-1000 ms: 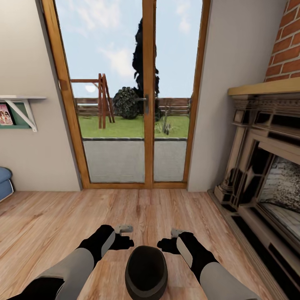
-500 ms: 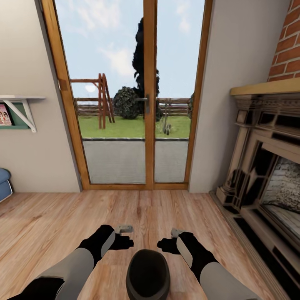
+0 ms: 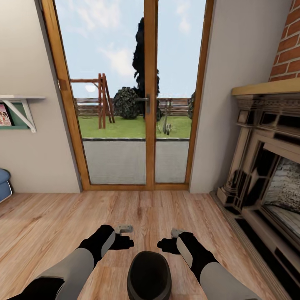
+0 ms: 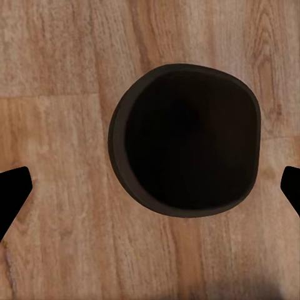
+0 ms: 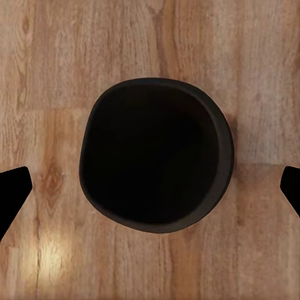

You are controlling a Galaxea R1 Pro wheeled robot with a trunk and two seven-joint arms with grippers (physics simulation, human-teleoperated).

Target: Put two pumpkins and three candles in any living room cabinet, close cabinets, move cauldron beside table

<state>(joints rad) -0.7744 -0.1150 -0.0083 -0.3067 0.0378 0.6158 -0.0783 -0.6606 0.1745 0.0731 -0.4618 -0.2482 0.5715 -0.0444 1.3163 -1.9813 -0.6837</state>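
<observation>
Cauldron (image 3: pixel 149 276) sat on wood floor (image 3: pixel 50 225) btwn both arms, facing glass door (image 3: pixel 133 96). Left claw (image 4: pixel 150 187) & right claw (image 5: pixel 150 187) spread wide, holding nothing.

A wood-framed glass door (image 3: pixel 146 96) fills the far wall, showing a lawn, a swing frame and blue sky (bright daylight outside). Plank floor (image 3: pixel 41 225) runs up to plain beige walls (image 3: pixel 33 158). At the right stands a carved fireplace (image 3: pixel 266 166) under a wooden mantel (image 3: pixel 266 87) and red brick (image 3: pixel 287 46); at the left, a white bracket shelf (image 3: pixel 21 100) hangs above a blue seat edge (image 3: pixel 4 183).
</observation>
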